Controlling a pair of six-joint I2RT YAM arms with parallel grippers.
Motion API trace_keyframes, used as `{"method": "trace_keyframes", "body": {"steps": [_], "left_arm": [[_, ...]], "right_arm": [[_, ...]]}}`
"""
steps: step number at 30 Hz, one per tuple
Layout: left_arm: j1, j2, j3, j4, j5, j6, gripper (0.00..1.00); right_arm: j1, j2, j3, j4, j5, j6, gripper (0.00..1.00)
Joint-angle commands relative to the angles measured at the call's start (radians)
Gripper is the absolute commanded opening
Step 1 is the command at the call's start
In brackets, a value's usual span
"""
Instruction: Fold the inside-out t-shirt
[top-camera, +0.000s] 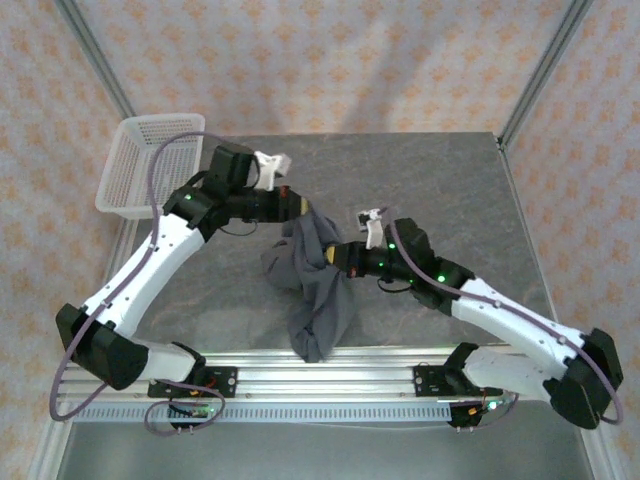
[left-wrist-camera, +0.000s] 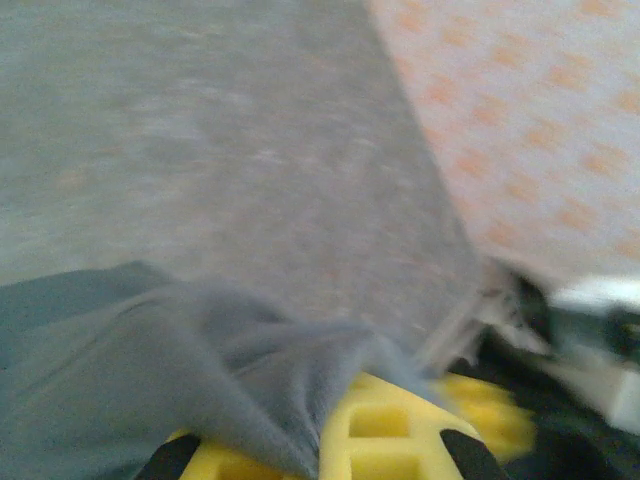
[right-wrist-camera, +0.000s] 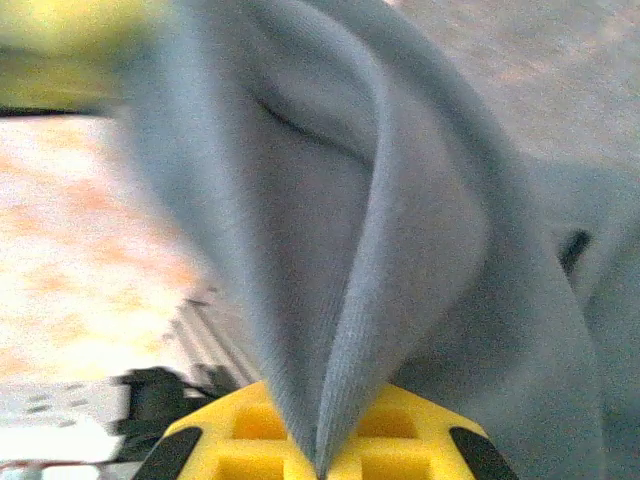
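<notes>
The shirt (top-camera: 318, 300) is a bunched grey rope of cloth in the middle of the table (top-camera: 450, 190). Its far end is lifted and the rest trails toward the near edge, so its long axis runs far to near, roughly between the two arm bases.

Both grippers have hold of it. The left gripper (top-camera: 298, 208) is pressed together on the far, top end, and its wrist view shows cloth drawn in between the yellow fingers (left-wrist-camera: 335, 440). The right gripper (top-camera: 338, 257) sits just beside it, nearer and to the right of the bundle. It pinches a fold that runs straight down into the seam between its pads (right-wrist-camera: 215, 425).

The two grips are close together, and nearly all the loose fabric lies on the near side of both. I judge the next move turns on that: the left gripper needs to open and let go, then take a new grip, while the right one keeps its hold. Neither sleeves nor collar can be made out.
</notes>
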Motion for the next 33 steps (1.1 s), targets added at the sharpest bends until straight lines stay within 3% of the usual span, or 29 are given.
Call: {"method": "trace_keyframes", "body": {"steps": [1, 5, 9, 11, 15, 17, 20, 21, 24, 29, 33], "left_arm": [[0.08, 0.02, -0.125, -0.016, -0.1, -0.033, 0.0], [0.072, 0.03, -0.196, 0.122, 0.011, -0.096, 0.34], [0.084, -0.084, -0.145, 0.001, -0.09, 0.015, 0.59], [0.084, -0.17, -0.129, -0.042, -0.13, 0.112, 0.66], [0.04, -0.29, -0.146, -0.035, -0.042, 0.151, 0.72], [-0.018, -0.274, -0.117, -0.089, -0.084, 0.114, 0.69], [-0.112, -0.223, -0.108, -0.047, -0.074, -0.012, 0.38], [-0.143, -0.209, -0.126, 0.016, -0.058, -0.075, 0.35], [-0.199, -0.16, -0.149, 0.113, -0.101, -0.228, 0.35], [-0.209, -0.094, -0.137, 0.061, -0.239, -0.197, 0.44], [-0.209, -0.035, -0.146, 0.111, -0.135, -0.216, 0.44]], "right_arm": [[0.005, -0.118, 0.001, 0.243, -0.13, 0.042, 0.0], [0.0, -0.132, 0.017, 0.264, -0.111, 0.021, 0.0], [-0.017, -0.131, 0.007, 0.256, -0.047, -0.004, 0.0], [-0.03, -0.13, 0.003, 0.245, -0.035, -0.013, 0.0], [-0.052, -0.116, 0.014, 0.224, -0.043, -0.024, 0.0], [-0.059, -0.106, 0.032, 0.204, -0.053, -0.031, 0.0], [-0.061, -0.094, 0.06, 0.166, -0.052, -0.042, 0.0], [-0.061, -0.089, 0.067, 0.161, -0.054, -0.043, 0.0], [-0.061, -0.084, 0.077, 0.151, -0.052, -0.043, 0.0], [-0.061, -0.087, 0.079, 0.157, -0.055, -0.038, 0.0], [-0.062, -0.085, 0.086, 0.157, -0.057, -0.04, 0.0]]}}
